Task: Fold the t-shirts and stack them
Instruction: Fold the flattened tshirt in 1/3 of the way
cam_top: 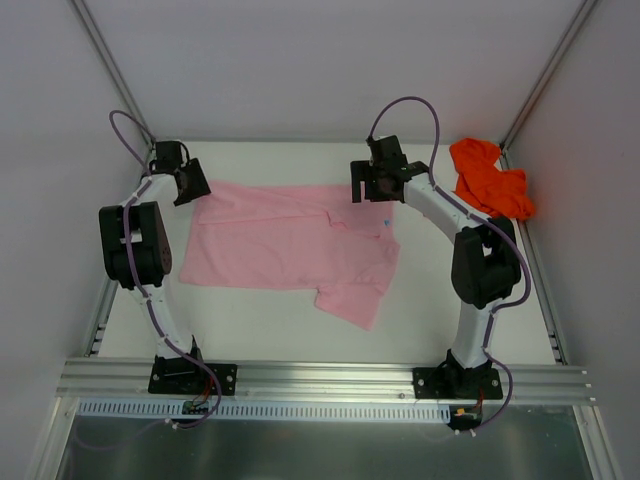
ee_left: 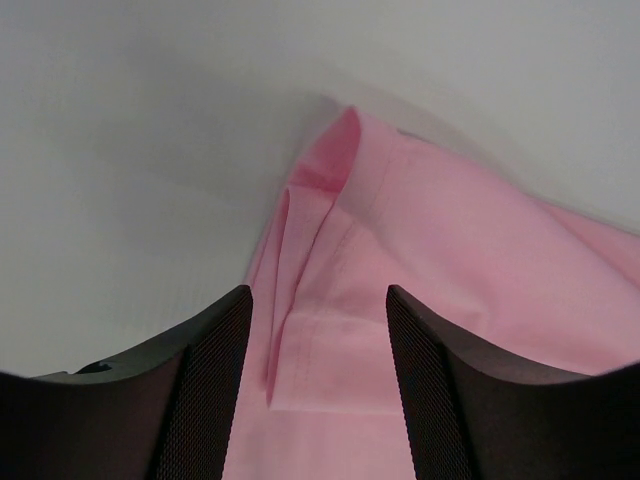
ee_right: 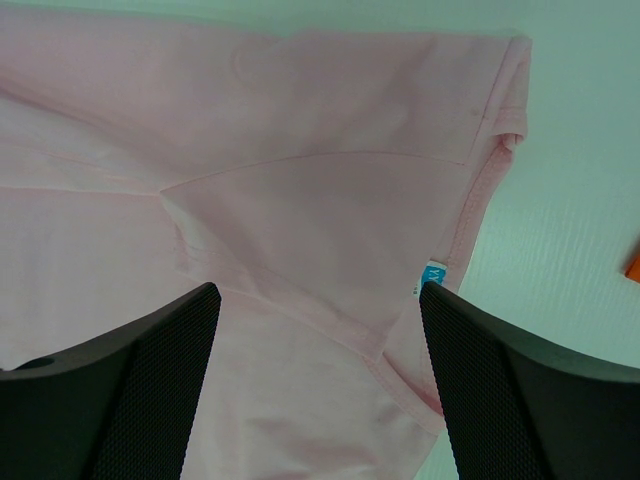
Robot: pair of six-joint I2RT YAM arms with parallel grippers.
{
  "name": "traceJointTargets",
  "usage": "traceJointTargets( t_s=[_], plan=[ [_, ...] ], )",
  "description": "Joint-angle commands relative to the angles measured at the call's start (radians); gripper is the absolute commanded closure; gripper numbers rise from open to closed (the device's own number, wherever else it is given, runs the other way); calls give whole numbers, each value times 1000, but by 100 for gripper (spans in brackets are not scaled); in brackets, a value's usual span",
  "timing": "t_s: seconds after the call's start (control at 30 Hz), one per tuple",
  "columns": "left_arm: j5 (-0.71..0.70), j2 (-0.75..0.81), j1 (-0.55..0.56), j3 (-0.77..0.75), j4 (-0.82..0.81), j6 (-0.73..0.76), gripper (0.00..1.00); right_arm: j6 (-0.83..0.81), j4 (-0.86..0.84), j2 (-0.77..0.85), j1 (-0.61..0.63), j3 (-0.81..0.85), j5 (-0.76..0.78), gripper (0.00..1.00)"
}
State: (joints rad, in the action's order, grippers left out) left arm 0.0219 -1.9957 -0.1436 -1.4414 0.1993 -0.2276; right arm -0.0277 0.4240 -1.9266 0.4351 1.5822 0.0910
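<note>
The light pink t-shirt (cam_top: 290,245) lies spread on the white table (cam_top: 270,325), one sleeve pointing toward the front. The orange-red t-shirt (cam_top: 490,178) sits crumpled in the back right corner. My left gripper (cam_top: 192,185) hovers at the pink shirt's back left corner. In the left wrist view its fingers (ee_left: 215,380) stand apart over a folded hem of pink cloth (ee_left: 450,240), pinching nothing. My right gripper (cam_top: 372,185) is over the shirt's back right part, open wide above the pink fabric (ee_right: 300,200), with a blue label (ee_right: 432,277) by its right finger.
An aluminium rail (cam_top: 320,378) carries both arm bases along the near edge. Grey walls and slanted frame posts (cam_top: 110,60) enclose the table on the left, back and right. A sliver of orange cloth (ee_right: 634,268) shows at the right edge of the right wrist view.
</note>
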Motion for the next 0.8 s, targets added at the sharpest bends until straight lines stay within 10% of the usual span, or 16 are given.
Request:
traceJointTargets(
  t_s=[0.0, 0.77],
  plan=[
    [32, 54, 6, 39, 38, -52, 45, 17, -2, -11, -6, 38, -2, 16],
    [36, -74, 9, -2, 37, -46, 76, 8, 2, -12, -6, 42, 9, 16]
  ],
)
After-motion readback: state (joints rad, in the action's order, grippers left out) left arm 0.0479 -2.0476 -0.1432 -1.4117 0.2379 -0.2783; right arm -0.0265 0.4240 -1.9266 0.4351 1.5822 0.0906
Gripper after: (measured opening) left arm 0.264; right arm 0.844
